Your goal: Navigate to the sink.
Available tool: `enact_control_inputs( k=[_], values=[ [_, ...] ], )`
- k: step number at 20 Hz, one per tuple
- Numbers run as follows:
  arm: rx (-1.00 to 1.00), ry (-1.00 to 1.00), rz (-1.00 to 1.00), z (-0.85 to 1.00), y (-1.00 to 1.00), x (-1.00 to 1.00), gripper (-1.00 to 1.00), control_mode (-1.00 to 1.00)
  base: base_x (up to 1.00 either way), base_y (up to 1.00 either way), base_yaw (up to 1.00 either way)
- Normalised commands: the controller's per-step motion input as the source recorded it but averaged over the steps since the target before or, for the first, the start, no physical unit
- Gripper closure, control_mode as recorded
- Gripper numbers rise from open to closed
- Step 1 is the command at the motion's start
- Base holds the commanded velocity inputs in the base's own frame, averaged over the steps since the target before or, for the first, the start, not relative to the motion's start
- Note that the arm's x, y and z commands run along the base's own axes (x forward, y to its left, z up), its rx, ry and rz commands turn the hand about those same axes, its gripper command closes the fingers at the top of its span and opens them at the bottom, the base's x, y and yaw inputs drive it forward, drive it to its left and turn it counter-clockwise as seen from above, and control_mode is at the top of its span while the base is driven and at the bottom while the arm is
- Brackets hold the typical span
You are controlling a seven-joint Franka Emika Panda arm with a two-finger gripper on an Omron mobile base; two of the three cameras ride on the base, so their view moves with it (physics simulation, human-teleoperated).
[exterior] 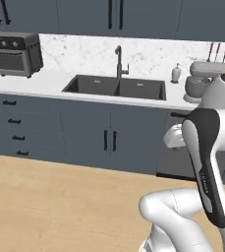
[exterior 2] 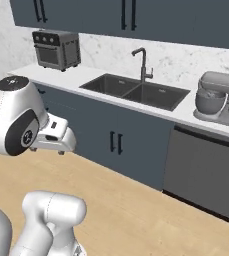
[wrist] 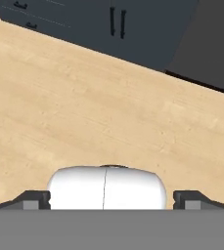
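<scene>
Wooden floor (wrist: 84,107) lay under the gripper (wrist: 111,199), its fingertips wide apart, holding nothing. Beyond, the sink (exterior: 115,87), a dark double basin with an angular faucet (exterior 2: 142,62), sat in the white counter (exterior 2: 61,80); its drains were too small to make out.

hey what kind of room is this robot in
A rendered home kitchen, by the look of it: a dark double-basin sink with a tall faucet set in a white counter, a toaster oven, and a stand mixer.
</scene>
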Motion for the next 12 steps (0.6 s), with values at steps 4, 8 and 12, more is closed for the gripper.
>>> enact_control_inputs(
  k=[4,8,12],
  values=[
    [0.00,0.00,0.00,0.00,0.00,0.00,-1.00,1.00,1.00,0.92,-0.08],
    [0.00,0.00,0.00,0.00,0.00,0.00,-1.00,1.00,1.00,0.94,-0.27],
    [0.00,0.00,0.00,0.00,0.00,0.00,-1.00,1.00,0.86,0.69,-0.58]
  ],
)
